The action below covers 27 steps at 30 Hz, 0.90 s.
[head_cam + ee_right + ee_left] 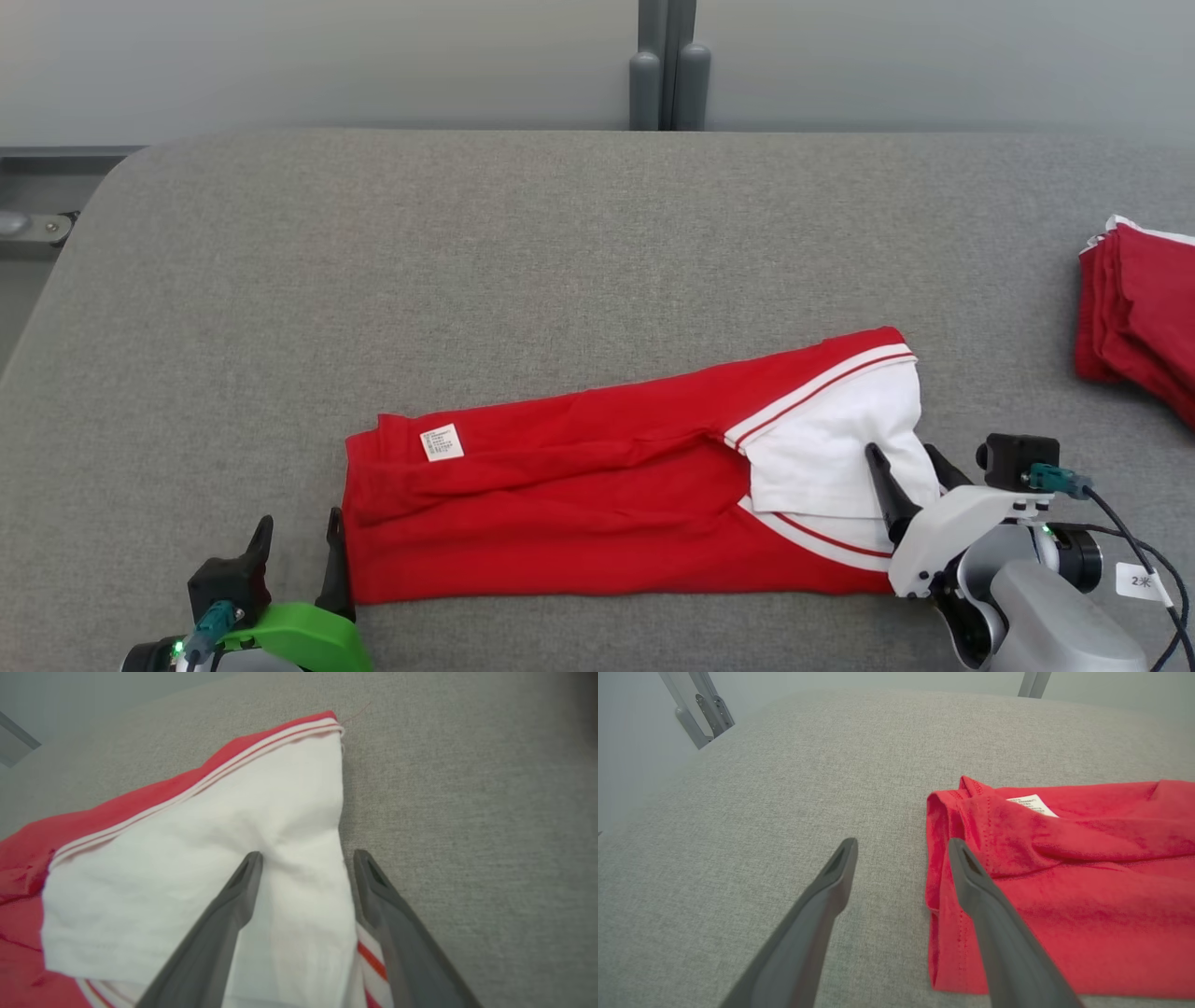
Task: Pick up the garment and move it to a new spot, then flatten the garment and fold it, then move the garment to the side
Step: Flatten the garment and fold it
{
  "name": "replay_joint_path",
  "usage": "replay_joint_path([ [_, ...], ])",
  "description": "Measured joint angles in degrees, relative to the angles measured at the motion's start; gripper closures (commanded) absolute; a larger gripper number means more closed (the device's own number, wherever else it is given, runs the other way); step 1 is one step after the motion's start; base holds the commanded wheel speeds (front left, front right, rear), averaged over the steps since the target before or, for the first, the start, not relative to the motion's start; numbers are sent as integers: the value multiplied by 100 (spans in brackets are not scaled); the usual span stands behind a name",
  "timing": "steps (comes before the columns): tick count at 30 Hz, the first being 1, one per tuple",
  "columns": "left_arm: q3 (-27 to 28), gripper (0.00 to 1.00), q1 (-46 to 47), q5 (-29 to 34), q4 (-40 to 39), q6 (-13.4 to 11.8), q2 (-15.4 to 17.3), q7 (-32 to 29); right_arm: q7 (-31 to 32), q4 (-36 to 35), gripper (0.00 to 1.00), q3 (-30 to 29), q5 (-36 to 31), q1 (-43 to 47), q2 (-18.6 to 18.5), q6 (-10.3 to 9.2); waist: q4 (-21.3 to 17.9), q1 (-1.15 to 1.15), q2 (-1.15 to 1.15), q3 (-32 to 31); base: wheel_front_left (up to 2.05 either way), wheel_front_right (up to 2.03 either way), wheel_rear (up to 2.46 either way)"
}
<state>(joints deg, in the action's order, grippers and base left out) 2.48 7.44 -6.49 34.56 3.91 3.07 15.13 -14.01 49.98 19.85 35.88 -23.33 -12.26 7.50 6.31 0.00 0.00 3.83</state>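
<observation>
The garment (579,504) is red with a white, red-striped part at its right end, and it lies folded into a long strip on the grey table (560,243). A small white label (442,442) shows near its left end. My left gripper (297,537) stands open at the strip's left edge. In the left wrist view the left gripper (902,845) has one finger over bare table and the other over the garment's (1064,882) hem. My right gripper (904,457) is open over the white end. In the right wrist view the right gripper (308,856) has the edge of the white cloth (210,858) lying loose between its fingers.
A stack of folded red cloth (1144,308) sits at the table's right edge. A grey post (667,75) rises behind the table's far edge. The table's rounded corner and a metal frame (37,224) are at the far left.
</observation>
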Motion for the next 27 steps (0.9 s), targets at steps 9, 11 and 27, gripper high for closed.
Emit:
replay_joint_path([
  [9,-9,0,33,0,-44,5,-12,0,23,369,0,717,347,-254,221,-4,184,0,0,222,0,0,0],
  [11,-23,0,33,-3,-44,5,-13,0,30,389,0,871,442,-293,222,-5,199,0,0,238,0,0,0],
  [27,-141,0,24,-120,-127,-3,-18,0,-96,690,100,671,987,-439,-267,10,131,0,0,158,0,0,0],
])
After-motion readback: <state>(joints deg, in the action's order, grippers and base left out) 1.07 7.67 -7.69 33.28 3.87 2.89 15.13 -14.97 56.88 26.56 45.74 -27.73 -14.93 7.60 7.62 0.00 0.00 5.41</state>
